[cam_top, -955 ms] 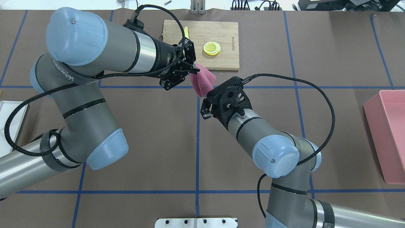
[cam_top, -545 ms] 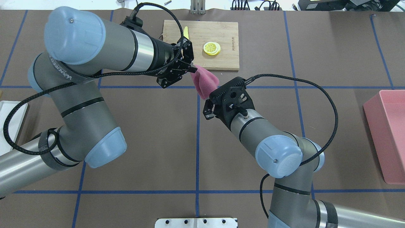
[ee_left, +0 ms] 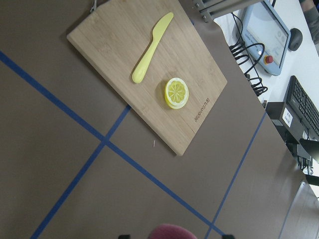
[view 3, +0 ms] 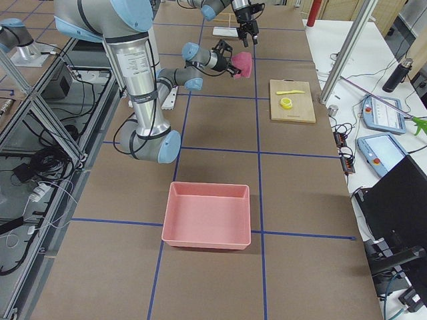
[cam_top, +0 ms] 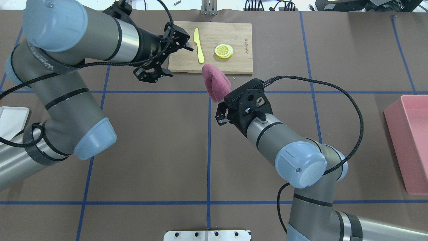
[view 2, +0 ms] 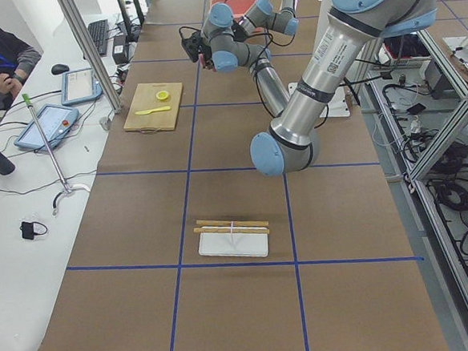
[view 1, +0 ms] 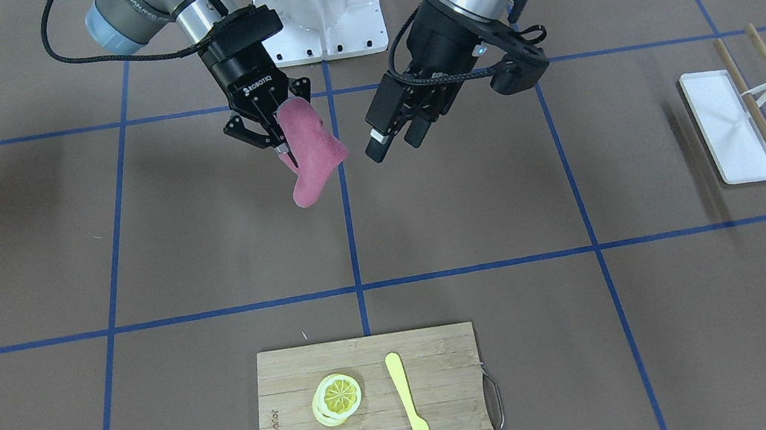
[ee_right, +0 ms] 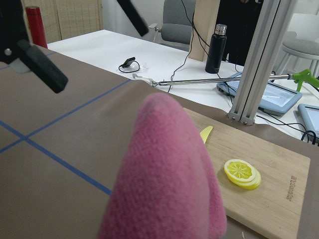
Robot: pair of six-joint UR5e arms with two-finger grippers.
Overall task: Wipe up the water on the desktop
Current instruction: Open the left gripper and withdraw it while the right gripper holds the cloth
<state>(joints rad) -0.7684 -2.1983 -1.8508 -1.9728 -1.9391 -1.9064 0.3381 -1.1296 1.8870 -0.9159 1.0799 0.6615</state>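
The desktop (cam_top: pixel 150 150) is a matte brown surface crossed by blue tape lines; I see no water on it in any view. My right gripper (cam_top: pixel 223 100) is shut on a folded pink cloth (cam_top: pixel 216 82) and holds it up off the desktop, as the front view shows for the gripper (view 1: pixel 286 155) and the cloth (view 1: pixel 311 157). The cloth fills the lower middle of the right wrist view (ee_right: pixel 169 184). My left gripper (cam_top: pixel 182 62) is open and empty, apart from the cloth, by the cutting board's left edge; it also shows in the front view (view 1: pixel 394 147).
A bamboo cutting board (cam_top: pixel 234 63) at the far middle carries a yellow knife (cam_top: pixel 199 45) and lemon slices (cam_top: pixel 224 51). A pink bin (cam_top: pixel 413 140) stands at the right edge. A white tray (view 1: pixel 726 122) with two wooden sticks lies at the left.
My left gripper has let go of the cloth, opened, and drawn back to the left. The cloth now hangs from my right gripper alone, which shifted slightly right.
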